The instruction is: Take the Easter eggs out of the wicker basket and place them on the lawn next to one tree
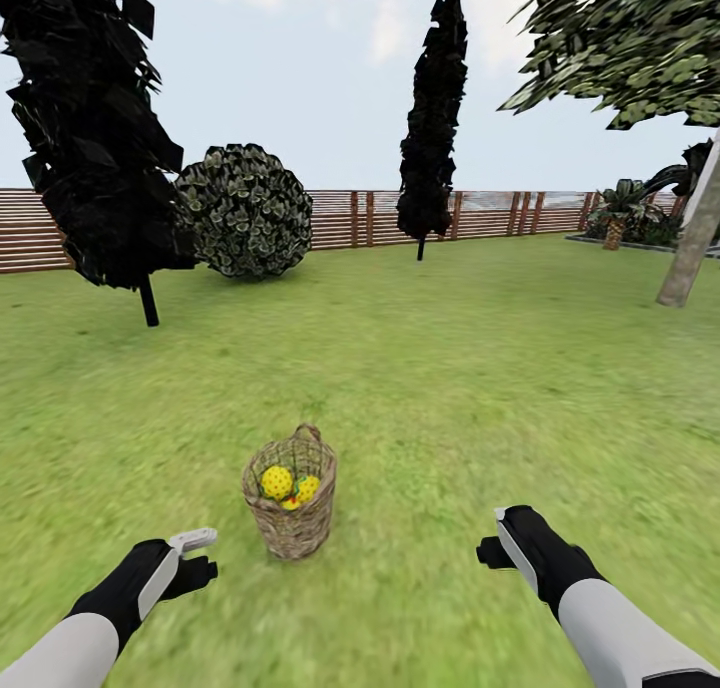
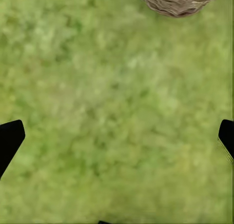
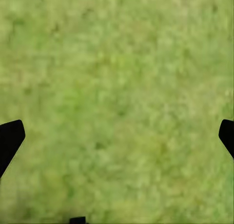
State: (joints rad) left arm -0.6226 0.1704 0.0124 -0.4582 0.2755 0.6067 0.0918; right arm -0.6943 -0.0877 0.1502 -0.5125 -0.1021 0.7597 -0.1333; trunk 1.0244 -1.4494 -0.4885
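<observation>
Fenced garden, green lawn [image 1: 480, 368] underfoot.
Both jaws are spread wide over bare grass, left gripper [image 2: 117, 136] and right gripper [image 3: 117, 136] holding nothing. Between and just ahead of them stands the wicker basket [image 1: 290, 528], nearer the left, Easter eggs [image 1: 277, 482] inside. No writing shows.

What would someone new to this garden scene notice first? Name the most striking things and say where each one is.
The wicker basket stands on the lawn between the two arms, with yellow Easter eggs inside it. Both the left pincer and the right pincer hang open above bare grass. Further back, a pale tree trunk leans at the right.
</observation>
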